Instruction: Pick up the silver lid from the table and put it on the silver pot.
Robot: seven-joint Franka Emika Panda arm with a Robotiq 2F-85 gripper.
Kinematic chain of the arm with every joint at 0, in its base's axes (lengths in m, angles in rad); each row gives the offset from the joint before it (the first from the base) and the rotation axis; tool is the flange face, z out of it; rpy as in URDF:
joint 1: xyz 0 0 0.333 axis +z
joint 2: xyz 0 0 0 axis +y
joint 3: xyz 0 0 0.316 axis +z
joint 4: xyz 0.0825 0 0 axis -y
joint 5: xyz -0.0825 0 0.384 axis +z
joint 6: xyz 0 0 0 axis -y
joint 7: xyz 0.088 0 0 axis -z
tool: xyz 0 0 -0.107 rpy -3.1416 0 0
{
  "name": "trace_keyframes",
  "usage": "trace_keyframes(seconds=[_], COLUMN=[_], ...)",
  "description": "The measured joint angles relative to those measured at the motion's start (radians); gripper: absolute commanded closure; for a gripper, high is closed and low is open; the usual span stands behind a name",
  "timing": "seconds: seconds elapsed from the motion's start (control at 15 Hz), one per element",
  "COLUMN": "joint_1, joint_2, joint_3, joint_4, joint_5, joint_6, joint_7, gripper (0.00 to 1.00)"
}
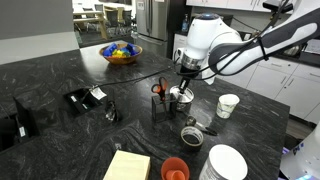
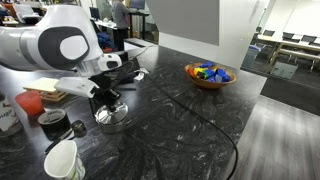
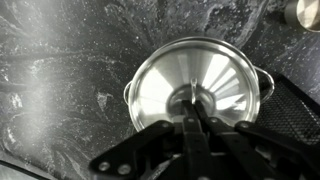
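Note:
In the wrist view the silver lid (image 3: pixel 165 80) is a shiny round disc lying over the silver pot, of which only the side handles (image 3: pixel 264 84) show. My gripper (image 3: pixel 190 108) is shut, with both fingertips pinched on the knob at the lid's centre. In both exterior views the gripper (image 1: pixel 182 88) (image 2: pixel 104 98) points straight down over the small steel pot (image 1: pixel 180 98) (image 2: pixel 111 114) on the dark marble counter. I cannot tell whether the lid rests fully on the rim or hovers just above it.
A black wire rack (image 1: pixel 160 102) stands right beside the pot. A white paper cup (image 1: pixel 228 105), a dark-centred metal vessel (image 1: pixel 191 133), an orange cup (image 1: pixel 175 168) and a white tub (image 1: pixel 225 163) stand nearby. A bowl of colourful blocks sits farther back.

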Motion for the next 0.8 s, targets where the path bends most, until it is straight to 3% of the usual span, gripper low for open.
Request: trace_keyframes(seconds=[0.07,0.13,0.2,0.33,0.4,0.53,0.67,0.73,0.8], joint_1=[0.0,0.0,0.0,0.0,0.0,0.0,0.0,0.0,0.0], joint_2=[0.007,0.013,0.017,0.018,0.018,0.016,0.015,0.015,0.015], joint_3=[0.0,0.0,-0.001,-0.004,-0.006,-0.008,-0.008,-0.008,-0.008], joint_4=[0.0,0.0,0.001,0.003,0.004,0.012,0.013,0.013,0.013], joint_5=[0.0,0.0,0.0,0.0,0.002,0.008,0.009,0.009,0.009], joint_6=[-0.001,-0.001,-0.001,-0.001,-0.001,-0.001,-0.001,-0.001,-0.001], joint_7=[-0.002,-0.003,-0.003,-0.003,-0.003,-0.003,-0.003,-0.003,-0.003], gripper=[0.99,0.72,0.7,0.57,0.76,0.62,0.57,0.32,0.31])
